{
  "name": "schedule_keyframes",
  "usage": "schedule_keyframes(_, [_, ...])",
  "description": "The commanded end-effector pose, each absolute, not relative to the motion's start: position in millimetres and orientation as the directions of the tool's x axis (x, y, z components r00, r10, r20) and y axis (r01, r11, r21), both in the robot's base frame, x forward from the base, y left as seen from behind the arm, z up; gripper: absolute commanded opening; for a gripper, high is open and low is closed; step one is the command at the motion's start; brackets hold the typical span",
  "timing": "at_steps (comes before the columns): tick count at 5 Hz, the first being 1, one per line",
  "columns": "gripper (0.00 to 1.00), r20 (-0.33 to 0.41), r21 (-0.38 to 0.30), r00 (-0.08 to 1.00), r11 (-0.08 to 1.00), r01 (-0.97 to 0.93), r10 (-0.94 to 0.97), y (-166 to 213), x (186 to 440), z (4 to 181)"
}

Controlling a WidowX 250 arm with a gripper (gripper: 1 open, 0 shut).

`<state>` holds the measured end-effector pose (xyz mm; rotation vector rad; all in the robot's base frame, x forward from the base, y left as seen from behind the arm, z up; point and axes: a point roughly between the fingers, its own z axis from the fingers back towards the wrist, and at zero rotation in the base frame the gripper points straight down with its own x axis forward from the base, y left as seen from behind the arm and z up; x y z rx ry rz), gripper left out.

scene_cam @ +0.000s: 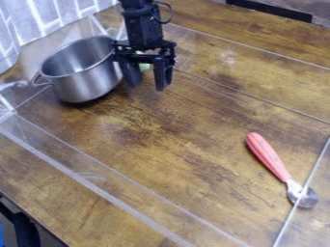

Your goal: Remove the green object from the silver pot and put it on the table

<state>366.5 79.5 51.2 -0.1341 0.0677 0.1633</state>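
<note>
The silver pot (77, 69) stands at the back left of the wooden table (180, 135). Its shiny inside shows only reflections. I see a light green object just right of the pot, partly hidden by the gripper. My gripper (147, 77) hangs just right of the pot's rim, pointing down, close above the table. Its two dark fingers (161, 75) stand apart with the green object between them.
A red-handled tool (272, 159) with a metal tip lies at the right. Clear plastic barrier strips (116, 174) run along the front, left and right. A light tiled wall is at the back left.
</note>
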Motion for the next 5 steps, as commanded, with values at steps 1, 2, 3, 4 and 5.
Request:
schedule_keyframes(1, [1.0, -0.014, -0.089, 0.977, 0.973, -0.212, 0.211, 116, 363, 71.9])
schedule_keyframes(2, [1.0, -0.014, -0.072, 0.978, 0.975, -0.211, 0.21, 131, 363, 69.7])
schedule_keyframes(3, [1.0, -0.015, -0.055, 0.988, 0.986, -0.154, 0.154, 142, 370, 60.9])
schedule_keyframes(4, [1.0, -0.019, -0.039, 0.995, 0.995, -0.097, 0.096, 152, 376, 50.8])
schedule_keyframes(5, [0.0, -0.021, -0.037, 0.994, 0.993, -0.112, 0.111, 162, 374, 50.9])
